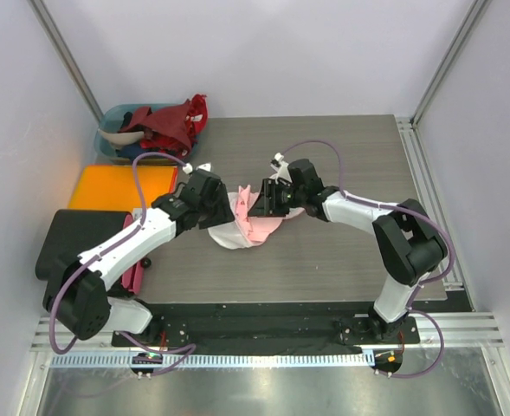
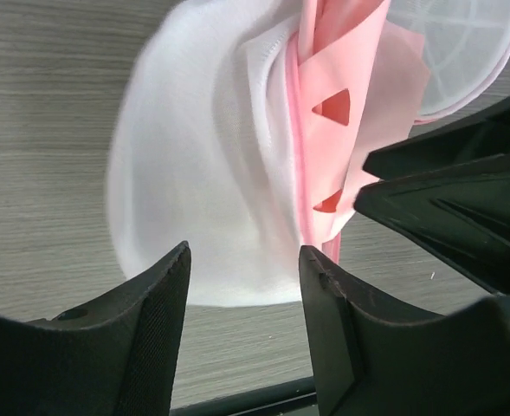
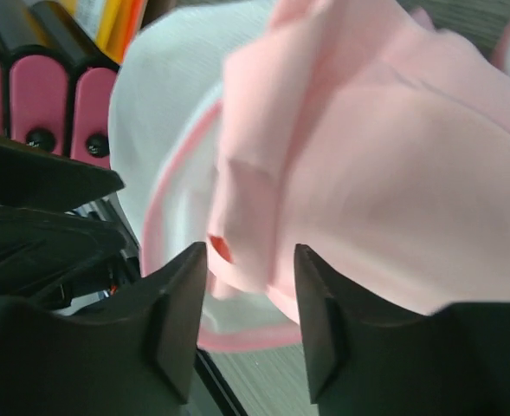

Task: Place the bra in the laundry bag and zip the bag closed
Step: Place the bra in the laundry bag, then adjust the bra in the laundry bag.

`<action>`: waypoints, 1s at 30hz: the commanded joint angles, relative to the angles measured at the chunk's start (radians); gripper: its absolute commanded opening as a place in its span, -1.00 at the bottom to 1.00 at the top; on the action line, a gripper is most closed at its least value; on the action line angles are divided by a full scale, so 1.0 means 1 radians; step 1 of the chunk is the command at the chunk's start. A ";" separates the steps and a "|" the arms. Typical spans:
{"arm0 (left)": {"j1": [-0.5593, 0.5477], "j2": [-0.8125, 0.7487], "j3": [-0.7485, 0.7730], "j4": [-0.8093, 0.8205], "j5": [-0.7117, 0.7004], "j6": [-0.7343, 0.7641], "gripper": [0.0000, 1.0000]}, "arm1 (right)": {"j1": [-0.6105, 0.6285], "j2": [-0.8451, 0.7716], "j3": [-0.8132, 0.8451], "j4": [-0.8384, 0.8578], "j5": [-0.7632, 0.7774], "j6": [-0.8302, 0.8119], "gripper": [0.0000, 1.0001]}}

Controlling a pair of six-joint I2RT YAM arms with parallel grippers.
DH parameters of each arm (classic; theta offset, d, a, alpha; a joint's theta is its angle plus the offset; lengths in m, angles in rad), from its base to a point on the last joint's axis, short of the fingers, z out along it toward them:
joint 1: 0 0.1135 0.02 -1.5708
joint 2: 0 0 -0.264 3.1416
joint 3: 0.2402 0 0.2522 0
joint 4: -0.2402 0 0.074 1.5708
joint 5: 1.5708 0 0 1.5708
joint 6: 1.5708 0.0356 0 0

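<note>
White mesh with a pink zip edge, the laundry bag (image 1: 227, 236) lies in the middle of the grey wood table (image 1: 350, 260). The pink bra (image 1: 261, 229) lies bunched up on top of the bag. I cannot tell how much of the bra is inside the bag. The bag is not zipped.

From above, the left gripper (image 1: 217, 213) is at the bag's 10 o'clock side, right over its edge. The right gripper (image 1: 259, 204) is at 1 o'clock from the bag, right above the bra. The two grippers are very near each other, with the pink cloth between them.

In the left wrist view, the left gripper (image 2: 246, 256) has its two black fingers (image 2: 155, 329) apart. They pinch nothing. The white bag (image 2: 194, 173) fills the gap behind them. The bra (image 2: 350, 130) is at 1 o'clock, folded, with small red triangles on it. The black right gripper (image 2: 462, 208) pokes in at 3 o'clock.

In the right wrist view, the right gripper (image 3: 250, 260) also has its fingers (image 3: 181, 321) apart. The bra (image 3: 367, 173) is big and blurry just past them, and they do not squeeze it. The white bag (image 3: 164, 113) shows at 11 o'clock.

A teal bin (image 1: 116, 130) with red clothes (image 1: 172, 121) sits at the table's 11 o'clock corner
</note>
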 commanded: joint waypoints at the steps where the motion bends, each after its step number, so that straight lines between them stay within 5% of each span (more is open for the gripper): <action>1: 0.001 -0.060 -0.016 0.083 0.002 -0.026 0.07 | -0.002 -0.077 0.041 -0.201 0.101 -0.104 0.12; 11: 0.003 -0.028 0.060 0.031 0.006 0.032 0.21 | -0.065 -0.214 0.031 -0.330 0.221 -0.140 0.67; 30: 0.104 0.143 0.082 0.077 0.057 0.064 0.01 | -0.111 0.076 0.003 -0.005 0.061 -0.040 0.31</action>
